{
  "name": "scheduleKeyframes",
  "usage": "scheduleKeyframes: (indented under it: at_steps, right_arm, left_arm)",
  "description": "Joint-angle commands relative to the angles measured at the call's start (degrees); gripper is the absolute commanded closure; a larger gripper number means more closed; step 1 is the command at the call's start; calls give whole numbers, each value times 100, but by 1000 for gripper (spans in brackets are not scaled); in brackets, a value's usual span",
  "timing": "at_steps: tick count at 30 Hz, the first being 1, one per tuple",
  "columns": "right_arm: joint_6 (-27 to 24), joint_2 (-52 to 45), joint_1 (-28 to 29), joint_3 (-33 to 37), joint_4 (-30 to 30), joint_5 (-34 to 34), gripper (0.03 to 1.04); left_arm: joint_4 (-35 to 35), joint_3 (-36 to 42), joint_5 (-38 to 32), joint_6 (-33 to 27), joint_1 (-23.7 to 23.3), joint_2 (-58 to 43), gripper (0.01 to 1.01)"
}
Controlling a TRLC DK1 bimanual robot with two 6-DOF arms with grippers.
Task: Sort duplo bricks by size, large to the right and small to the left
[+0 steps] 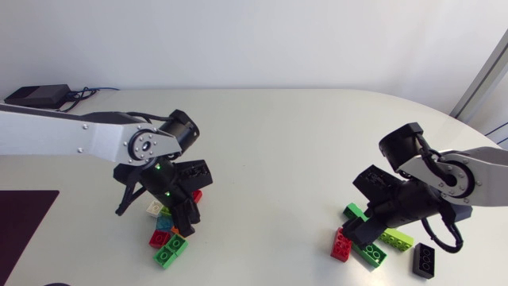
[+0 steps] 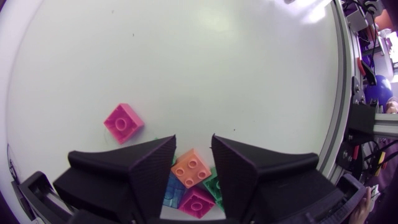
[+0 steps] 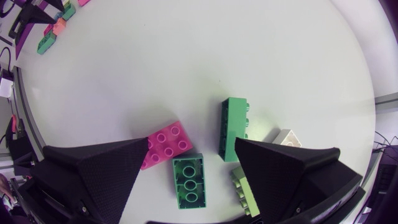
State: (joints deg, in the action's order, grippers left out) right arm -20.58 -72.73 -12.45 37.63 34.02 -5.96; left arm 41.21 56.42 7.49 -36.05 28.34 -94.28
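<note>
Right claw [image 3: 191, 144] straddles green brick [image 3: 188, 182] whose long axis points straight ahead.

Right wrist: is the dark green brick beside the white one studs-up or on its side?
On its side: the dark green brick has studs pointing sideways.

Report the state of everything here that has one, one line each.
left gripper: open.
right gripper: open.
orange brick: studs up, lying loose in the left gripper's gap, not gripped.
green brick beside the white brick: tipped on its side.
other green brick: flat, seemingly hollow side up.
large pink brick: flat, studs up.
</note>
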Motion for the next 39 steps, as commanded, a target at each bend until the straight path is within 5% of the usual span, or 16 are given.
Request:
scheduleKeyframes:
  at_steps: [1,8,13,23,28,39]
  right_arm:
    - [45,242,-38,-98,78,24,66]
    - [115,461,-531,-423,140,16,67]
    - [133,558,-364,-379,131,358,67]
    - [221,2070,172,122,492,1272,67]
    - [159,2676,673,263,439,1431,66]
    - [300,3705,1078,342,659,1571,66]
  left_arm:
    - [142,158,16,178,216,577,123]
    - [150,-220,16,617,286,1632,66]
    - [124,-606,16,802,75,2441,51]
    - [10,-659,-2,1232,-1296,4023,52]
    - [106,-571,-590,1549,-1805,4559,51]
    - [581,-1213,-907,1971,-2333,6053,44]
